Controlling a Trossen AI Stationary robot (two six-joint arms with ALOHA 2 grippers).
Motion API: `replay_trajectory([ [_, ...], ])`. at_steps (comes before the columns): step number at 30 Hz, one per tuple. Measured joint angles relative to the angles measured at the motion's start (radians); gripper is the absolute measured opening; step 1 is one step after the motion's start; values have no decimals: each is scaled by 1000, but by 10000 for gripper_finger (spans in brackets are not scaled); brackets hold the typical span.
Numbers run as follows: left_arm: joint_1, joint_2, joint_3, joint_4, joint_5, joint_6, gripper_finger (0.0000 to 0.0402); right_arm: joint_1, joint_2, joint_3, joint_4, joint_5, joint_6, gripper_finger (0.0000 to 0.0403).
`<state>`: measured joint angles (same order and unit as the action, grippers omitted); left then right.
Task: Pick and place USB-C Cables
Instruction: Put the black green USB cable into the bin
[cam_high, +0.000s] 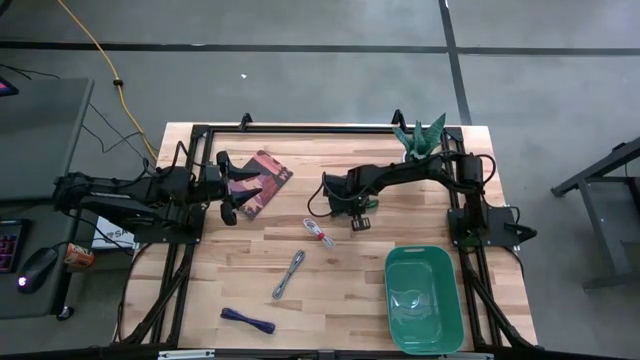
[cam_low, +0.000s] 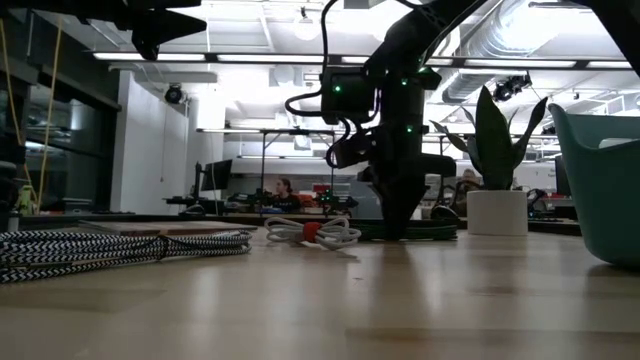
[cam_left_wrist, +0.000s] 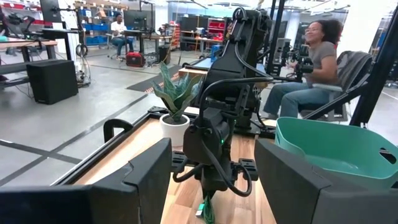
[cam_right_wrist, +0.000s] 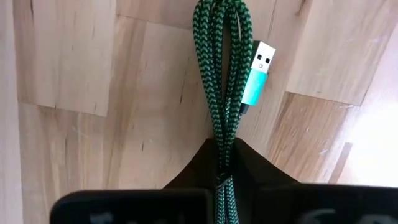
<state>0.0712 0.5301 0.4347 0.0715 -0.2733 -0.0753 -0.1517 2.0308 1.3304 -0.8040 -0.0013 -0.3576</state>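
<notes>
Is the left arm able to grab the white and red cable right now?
Probably yes. The white and red cable lies bare on the table, with nothing on it. The left gripper hovers open over the booklet, nearby. The right gripper, shut on the green cable, is close, so it might crowd the way.

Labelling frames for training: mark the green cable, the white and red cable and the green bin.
green cable (cam_right_wrist: 222, 74), right wrist view: braided loop above the shut right gripper.
white and red cable (cam_high: 319, 233), high view: middle of the bundle.
green bin (cam_high: 396, 290), high view: left rim.
</notes>
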Motion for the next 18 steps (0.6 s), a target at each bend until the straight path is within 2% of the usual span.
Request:
replay_trajectory([
  [9,0,0,0,0,0,0,211,1,-10,0,-9,-4,1,4],
  [18,0,0,0,0,0,0,211,2,-98,-8,-23,-3,78,1],
])
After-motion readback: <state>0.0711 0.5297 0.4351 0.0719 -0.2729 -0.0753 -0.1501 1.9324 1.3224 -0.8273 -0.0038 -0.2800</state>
